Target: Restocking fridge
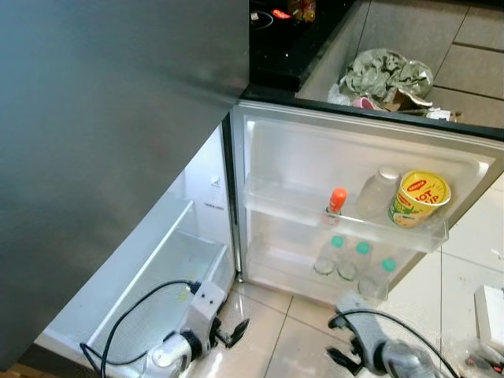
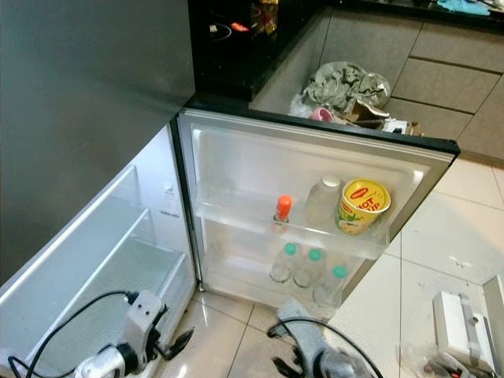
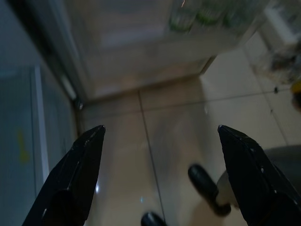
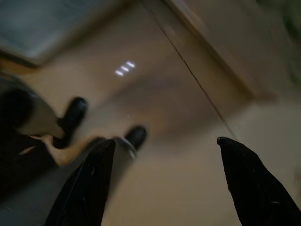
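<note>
The fridge door point(image 1: 283, 150) stands open in front of me. Its upper door shelf point(image 1: 299, 213) carries an orange-capped bottle point(image 1: 335, 203), a clear bottle point(image 1: 376, 191) and a yellow soup cup point(image 1: 419, 198). Three green-capped bottles point(image 1: 352, 261) stand in the lower door shelf. The white fridge interior with an empty drawer point(image 1: 169, 272) lies to the left. My left gripper point(image 1: 229, 332) hangs low over the floor tiles, open, holding nothing. My right gripper point(image 1: 340, 340) is low beside it, also open and empty; both gaps show in the wrist views point(image 3: 160, 136) point(image 4: 164, 146).
The grey upper fridge door point(image 1: 102, 142) fills the left. A black counter point(image 1: 295, 47) and a bin with crumpled bags point(image 1: 386, 77) sit behind the open door. A white box point(image 1: 490, 315) lies on the tiled floor point(image 1: 291, 331) at the right.
</note>
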Available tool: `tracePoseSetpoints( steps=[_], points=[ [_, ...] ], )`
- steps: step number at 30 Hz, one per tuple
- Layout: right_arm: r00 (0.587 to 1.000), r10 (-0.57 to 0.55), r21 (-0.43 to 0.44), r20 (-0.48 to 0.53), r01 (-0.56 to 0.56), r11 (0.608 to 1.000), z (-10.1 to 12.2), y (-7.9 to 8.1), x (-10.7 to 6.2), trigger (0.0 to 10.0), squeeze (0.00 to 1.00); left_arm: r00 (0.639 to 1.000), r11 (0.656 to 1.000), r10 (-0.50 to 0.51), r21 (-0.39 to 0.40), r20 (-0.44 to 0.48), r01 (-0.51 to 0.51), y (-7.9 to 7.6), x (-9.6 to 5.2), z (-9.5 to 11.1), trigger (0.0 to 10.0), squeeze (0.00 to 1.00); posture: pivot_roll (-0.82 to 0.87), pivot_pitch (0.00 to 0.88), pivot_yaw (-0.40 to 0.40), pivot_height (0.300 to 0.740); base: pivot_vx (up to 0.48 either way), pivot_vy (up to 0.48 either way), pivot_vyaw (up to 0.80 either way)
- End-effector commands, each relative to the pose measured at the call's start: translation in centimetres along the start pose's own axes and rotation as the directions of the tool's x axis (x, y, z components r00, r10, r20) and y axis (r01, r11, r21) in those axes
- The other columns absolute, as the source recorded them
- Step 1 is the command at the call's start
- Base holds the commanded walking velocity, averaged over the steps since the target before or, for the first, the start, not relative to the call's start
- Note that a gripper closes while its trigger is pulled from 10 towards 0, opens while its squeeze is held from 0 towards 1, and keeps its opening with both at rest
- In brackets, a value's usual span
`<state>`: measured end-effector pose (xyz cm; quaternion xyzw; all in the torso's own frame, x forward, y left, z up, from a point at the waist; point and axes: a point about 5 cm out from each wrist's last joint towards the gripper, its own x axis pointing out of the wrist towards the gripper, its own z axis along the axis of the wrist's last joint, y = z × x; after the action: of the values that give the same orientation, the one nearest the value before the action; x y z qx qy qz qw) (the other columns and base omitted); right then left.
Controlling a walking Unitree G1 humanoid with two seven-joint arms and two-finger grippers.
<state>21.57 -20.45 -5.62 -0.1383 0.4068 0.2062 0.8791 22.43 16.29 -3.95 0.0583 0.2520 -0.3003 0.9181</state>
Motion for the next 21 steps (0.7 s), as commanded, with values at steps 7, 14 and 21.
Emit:
tracePoseSetpoints(
  steps=[7,14,21],
  points=[
    [0.966,-0.187,0.23,-0.18,0.226,0.947,-6.0,0.0,-1.7,10.0,0.0,0.967,0.995,0.04,-0.078,-0.252,-0.061,-1.3,-2.4,-5.4,10.0,0.0,-0.06,0.087,-0.017,0.74,0.0,0.0,0.0],
    [0.911,-0.198,0.278,-0.362,0.308,0.91,-11.2,2.4,-3.5,10.0,0.0,0.891,0.923,0.125,-0.278,-0.436,-0.266,-2.6,-5.4,-10.0,10.0,0.0,-0.05,0.066,-0.023,0.74,0.0,0.0,0.0],
    [0.906,-0.196,0.269,-0.375,0.309,0.912,-11.3,2.8,-3.4,10.0,0.0,0.862,0.909,0.108,-0.301,-0.495,-0.287,-3.5,-6.2,-11.2,10.0,0.0,-0.05,0.053,-0.025,0.74,0.0,0.0,0.0]
  ],
)
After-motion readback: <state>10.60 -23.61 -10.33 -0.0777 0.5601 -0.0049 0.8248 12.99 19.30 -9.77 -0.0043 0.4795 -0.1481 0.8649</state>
